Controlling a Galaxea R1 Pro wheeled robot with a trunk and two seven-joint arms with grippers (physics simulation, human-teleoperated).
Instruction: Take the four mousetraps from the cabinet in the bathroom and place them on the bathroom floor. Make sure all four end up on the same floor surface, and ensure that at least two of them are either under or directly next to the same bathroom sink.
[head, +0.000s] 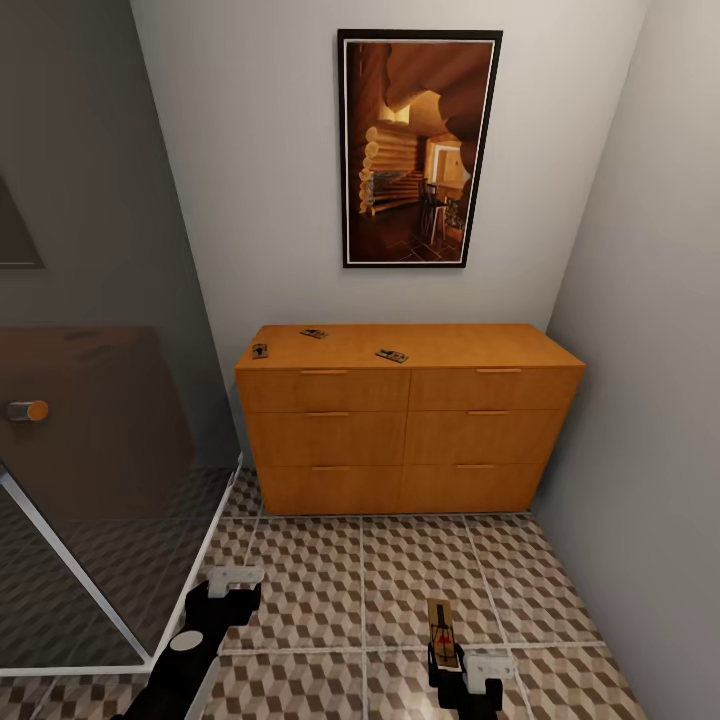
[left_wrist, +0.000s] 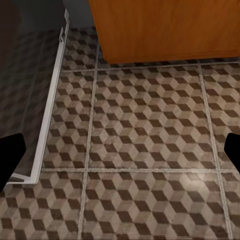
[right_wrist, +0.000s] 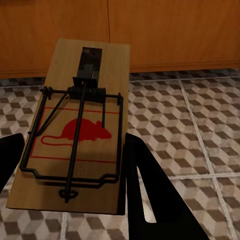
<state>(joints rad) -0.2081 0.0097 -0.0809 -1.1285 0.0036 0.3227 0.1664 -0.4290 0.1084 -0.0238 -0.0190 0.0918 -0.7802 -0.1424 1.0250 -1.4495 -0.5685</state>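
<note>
One trap carried, three left on the orange-brown six-drawer wooden cabinet (head: 400, 430).
Right gripper (head: 452, 668) clamps a tan wooden mousetrap (head: 441, 632) before the cabinet; left gripper (head: 232, 580) spread, empty. Next: set it on the cube-patterned tile floor (head: 380, 570).

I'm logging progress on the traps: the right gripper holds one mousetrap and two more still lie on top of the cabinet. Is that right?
Not quite: the count on the cabinet is wrong. The head view shows three mousetraps on its flat top, at and, not two. The rest holds: the right gripper does hold one mousetrap between its fingers.
</note>
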